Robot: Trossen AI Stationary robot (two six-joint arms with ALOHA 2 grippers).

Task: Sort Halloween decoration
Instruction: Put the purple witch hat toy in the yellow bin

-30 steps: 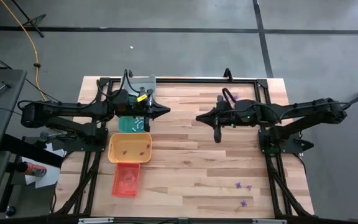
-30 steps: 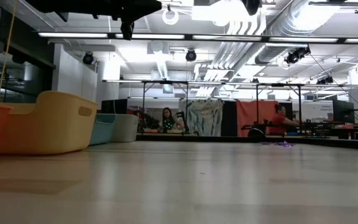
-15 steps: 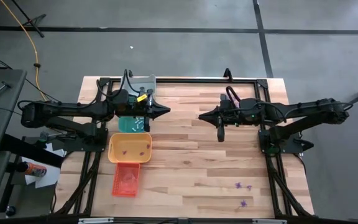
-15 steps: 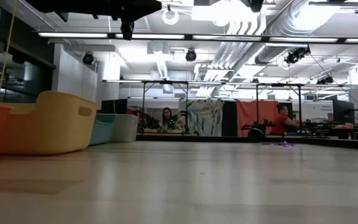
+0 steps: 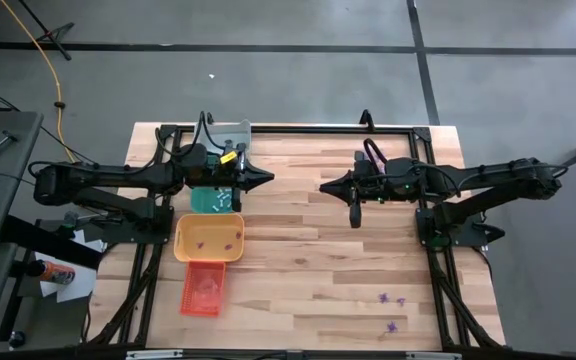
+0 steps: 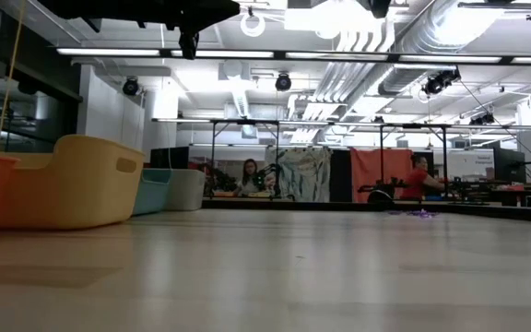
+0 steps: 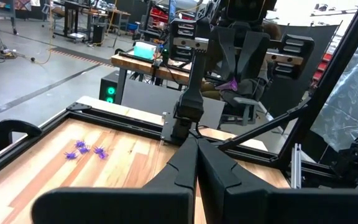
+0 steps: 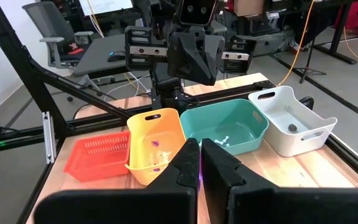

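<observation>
Both arms hang raised above the table's far half, facing each other across a bare stretch of wood, and the right one carries a purple trinket. The left gripper [image 5: 266, 178] has its fingers pressed together into a point beside the teal tray [image 5: 214, 199], above that end of the tray row; the right gripper [image 5: 323, 187] is closed on a purple trinket, poised over open table near the middle.

The trays sit in a row on the left side so that each kind of trinket gets its own bin: a white tray [image 8: 291, 121] at the far end, then the teal one, a yellow tray [image 5: 209, 238] and an orange tray [image 5: 203, 288]. Sorting looks well along: the yellow tray already holds purple pieces [image 8: 157, 155], the teal one whitish bits [image 8: 224, 140], and the white one a single dark item [image 8: 291, 128].

What else remains of the Halloween decoration is a small cluster of purple trinkets [image 5: 392, 305] lying near the table's front right corner (well apart from both grippers). They lie on the right arm's side, so that arm seems the likely one to reach down for them next
</observation>
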